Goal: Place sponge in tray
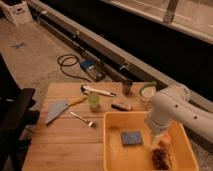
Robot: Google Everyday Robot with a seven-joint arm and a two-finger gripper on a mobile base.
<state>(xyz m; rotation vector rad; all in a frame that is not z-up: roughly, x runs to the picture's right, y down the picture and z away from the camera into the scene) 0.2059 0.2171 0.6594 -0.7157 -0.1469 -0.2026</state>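
Arm (176,107) white, fat rounded segments, small dark dots on shell; pale gripper (157,136) at tip, over tray (107,145).

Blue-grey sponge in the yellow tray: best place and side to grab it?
Pinch the flat blue-grey rectangular sponge across two opposite edges, straight from above: it lies flat on the floor of the large yellow plastic tray, apart from its walls. The claw hangs over the tray's right part.

Sponge (131,137) in tray (106,145) middle; fruit (165,142) and lumpy cluster (160,158) at tray's right end; gripper (157,136) over tray, just right of sponge; tray on desk (60,145), fork (83,119) left of tray.
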